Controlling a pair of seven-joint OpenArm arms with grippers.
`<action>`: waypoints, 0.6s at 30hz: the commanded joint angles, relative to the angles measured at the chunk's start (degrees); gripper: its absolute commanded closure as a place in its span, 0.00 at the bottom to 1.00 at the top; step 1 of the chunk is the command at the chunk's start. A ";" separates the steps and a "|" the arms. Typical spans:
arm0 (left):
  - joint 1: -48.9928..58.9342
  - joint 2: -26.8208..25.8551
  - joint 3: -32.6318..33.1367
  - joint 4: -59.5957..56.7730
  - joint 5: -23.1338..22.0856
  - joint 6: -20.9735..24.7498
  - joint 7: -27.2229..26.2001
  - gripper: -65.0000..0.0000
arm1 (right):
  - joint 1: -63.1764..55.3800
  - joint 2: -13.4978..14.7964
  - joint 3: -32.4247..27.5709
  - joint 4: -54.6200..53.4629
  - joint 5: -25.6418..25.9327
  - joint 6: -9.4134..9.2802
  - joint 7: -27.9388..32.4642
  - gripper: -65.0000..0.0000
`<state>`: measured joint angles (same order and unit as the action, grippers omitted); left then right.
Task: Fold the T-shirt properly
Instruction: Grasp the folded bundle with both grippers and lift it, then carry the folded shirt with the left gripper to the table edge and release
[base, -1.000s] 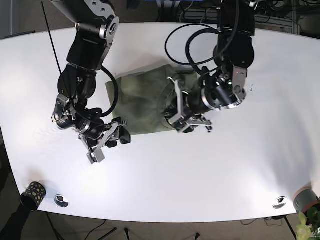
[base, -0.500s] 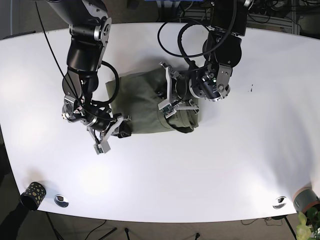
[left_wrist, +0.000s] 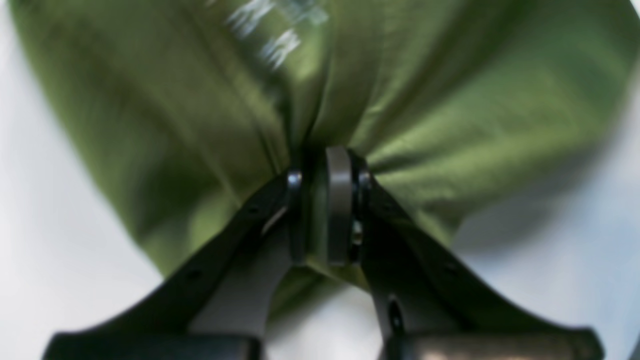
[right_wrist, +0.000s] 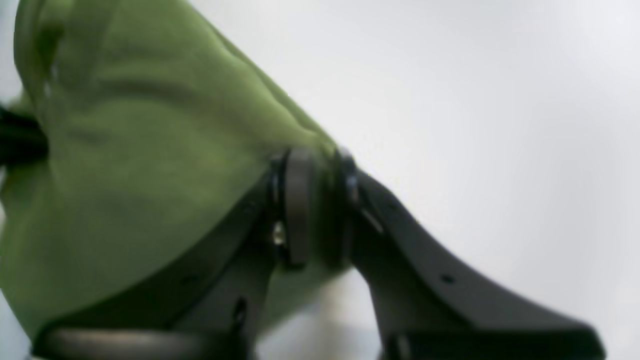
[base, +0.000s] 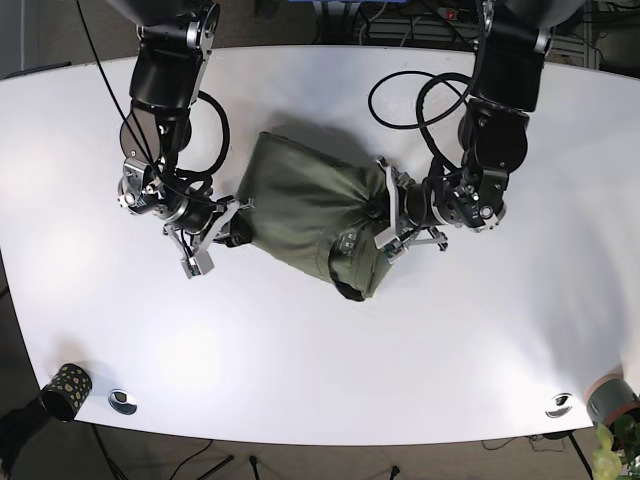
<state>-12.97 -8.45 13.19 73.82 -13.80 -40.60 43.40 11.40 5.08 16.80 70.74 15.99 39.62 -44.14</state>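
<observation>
T-shirt (base: 305, 215) now stretched between grippers

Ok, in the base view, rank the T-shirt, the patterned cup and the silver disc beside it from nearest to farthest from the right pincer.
1. T-shirt: clamped in the right pincer, on its right in the base view.
2. Silver disc: near table edge, lower left.
3. Patterned cup: left of the disc, slightly farther.

Black arms, looped black cables, grey-padded claws

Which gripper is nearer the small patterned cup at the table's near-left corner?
Right. The right gripper, shut on the T-shirt, sits up-table from the patterned cup; the left gripper, also clamping the shirt, is farther across.
</observation>
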 joint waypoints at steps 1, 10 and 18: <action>-2.90 -1.71 -0.31 -0.28 1.89 0.60 1.31 0.94 | 0.07 0.24 -0.05 4.21 0.93 0.38 -0.74 0.89; -7.82 -2.67 -0.31 2.97 1.80 0.60 1.31 0.94 | -5.64 -0.99 -7.43 12.64 0.58 0.38 -2.85 0.90; -8.26 -2.50 -0.84 10.53 1.80 0.60 4.30 0.93 | -8.63 -3.98 -18.42 16.60 0.58 0.38 -3.02 0.90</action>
<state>-19.90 -10.96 13.04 82.13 -11.40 -39.97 47.88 1.98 1.74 -0.49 85.84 15.20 39.48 -48.34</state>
